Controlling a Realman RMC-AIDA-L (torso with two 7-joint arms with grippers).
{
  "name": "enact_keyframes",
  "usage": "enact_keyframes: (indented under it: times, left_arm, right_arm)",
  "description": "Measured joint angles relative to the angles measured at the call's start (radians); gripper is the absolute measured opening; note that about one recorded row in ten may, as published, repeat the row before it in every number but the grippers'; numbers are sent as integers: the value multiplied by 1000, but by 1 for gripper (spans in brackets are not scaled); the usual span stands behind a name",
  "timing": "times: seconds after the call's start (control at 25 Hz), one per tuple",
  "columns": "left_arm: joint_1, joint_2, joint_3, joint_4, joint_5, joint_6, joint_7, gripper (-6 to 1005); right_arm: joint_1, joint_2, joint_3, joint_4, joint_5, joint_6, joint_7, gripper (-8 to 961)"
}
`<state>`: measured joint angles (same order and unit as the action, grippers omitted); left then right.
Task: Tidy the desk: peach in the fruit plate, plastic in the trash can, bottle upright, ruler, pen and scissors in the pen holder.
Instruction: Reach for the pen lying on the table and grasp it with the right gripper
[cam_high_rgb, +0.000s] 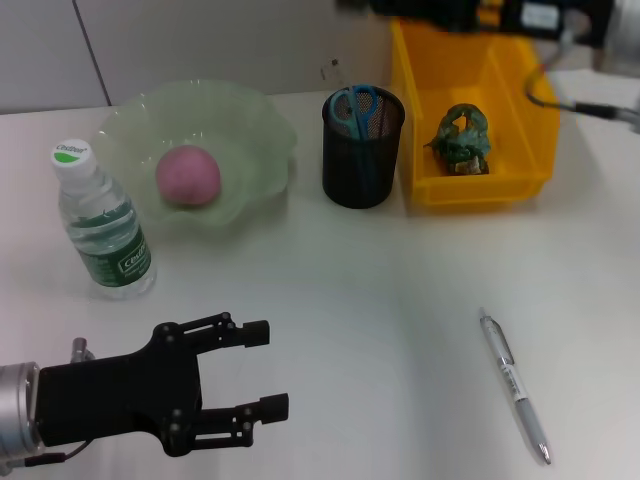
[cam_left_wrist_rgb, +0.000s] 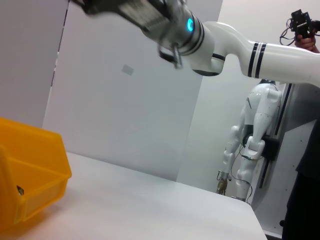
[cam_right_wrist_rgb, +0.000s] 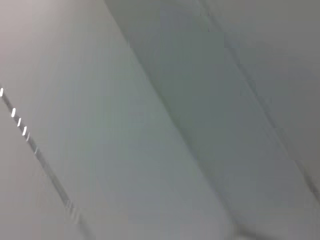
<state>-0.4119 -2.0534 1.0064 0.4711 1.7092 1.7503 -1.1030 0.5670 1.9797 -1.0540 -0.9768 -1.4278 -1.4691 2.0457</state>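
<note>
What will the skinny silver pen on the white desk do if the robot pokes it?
The slim silver-grey pen with a clear barrel lies flat on the plain white desk, so it will probably slide or roll sideways; its round barrel looks smooth. It seems stiff and light, so a small nudge likely moves it. Its clip might stop a long roll.

Bottle (cam_high_rgb: 104, 226): green label and cap carry print, not legible.

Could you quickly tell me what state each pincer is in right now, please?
Left pincer: open, holding nothing, low over the desk near the front edge.
Right pincer: partly open; it shows only partly, blurred, above the trash can.
</note>
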Motion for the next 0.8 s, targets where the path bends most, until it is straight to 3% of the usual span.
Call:
enact_keyframes:
  times: [0.04, 0.08, 0.16, 0.24, 0.36, 0.44, 0.56, 0.76, 0.8]
  left_arm:
    - [0, -2, -2, 4, 2, 0, 0, 803]
    - [0, -2, -2, 5, 2, 0, -1, 803]
    - [-1, -4, -2, 7, 2, 0, -4, 803]
    - [-1, -4, -2, 7, 2, 0, -5, 803]
    - [-1, -5, -2, 7, 2, -3, -5, 803]
    - [0, -5, -2, 7, 0, -6, -2, 804]
    - [0, -5, -3, 7, 0, -12, 0, 804]
    - [0, -5, -3, 6, 2, -28, 1, 804]
    - [0, -5, -3, 6, 2, -28, 1, 804]
  right_arm:
    - [0, -35, 5, 3, -66, -71, 59, 591]
    - [0, -35, 5, 3, -66, -71, 59, 590]
    - [6, -56, 27, -1, -150, -139, 120, 589]
    - [34, -70, 84, -34, -342, -275, 224, 588]
    - [57, -73, 100, -59, -470, -358, 290, 587]
    - [92, -67, 95, -88, -641, -444, 382, 587]
    - [109, -58, 93, -105, -734, -476, 427, 586]
    - [169, 13, 58, -174, -1072, -532, 535, 586]
    - [169, 13, 58, -174, -1072, -532, 535, 586]
